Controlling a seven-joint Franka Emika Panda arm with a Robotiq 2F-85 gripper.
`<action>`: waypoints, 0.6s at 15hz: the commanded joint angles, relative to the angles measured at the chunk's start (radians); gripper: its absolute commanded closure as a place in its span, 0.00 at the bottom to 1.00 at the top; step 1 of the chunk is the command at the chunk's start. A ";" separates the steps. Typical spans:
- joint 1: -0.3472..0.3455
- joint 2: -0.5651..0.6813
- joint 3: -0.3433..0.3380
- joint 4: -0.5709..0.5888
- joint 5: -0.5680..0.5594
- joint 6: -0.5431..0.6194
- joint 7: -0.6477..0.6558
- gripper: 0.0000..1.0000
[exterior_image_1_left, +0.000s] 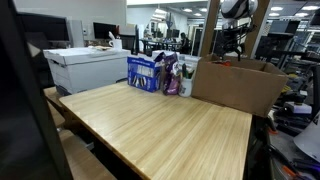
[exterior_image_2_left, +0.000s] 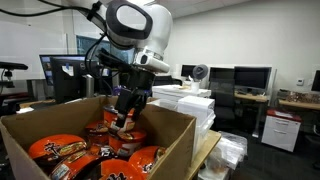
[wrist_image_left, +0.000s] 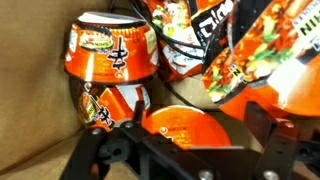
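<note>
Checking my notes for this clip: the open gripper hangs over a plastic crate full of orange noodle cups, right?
No: it is a cardboard box, not a plastic crate, as an exterior view shows. The open gripper does hang over orange noodle cups in it.

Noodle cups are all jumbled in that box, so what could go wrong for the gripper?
The open gripper hangs just above crowded, tilted noodle cups, so it might pinch two at once or dent a lid. A leaning cup could slip out. The cardboard box wall stands close, so the gripper may bump it.
</note>
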 joint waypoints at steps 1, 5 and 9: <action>-0.004 -0.015 0.006 -0.066 0.055 0.182 0.083 0.00; 0.008 -0.018 0.013 -0.112 0.063 0.325 0.143 0.00; 0.013 -0.017 0.024 -0.134 0.081 0.333 0.173 0.18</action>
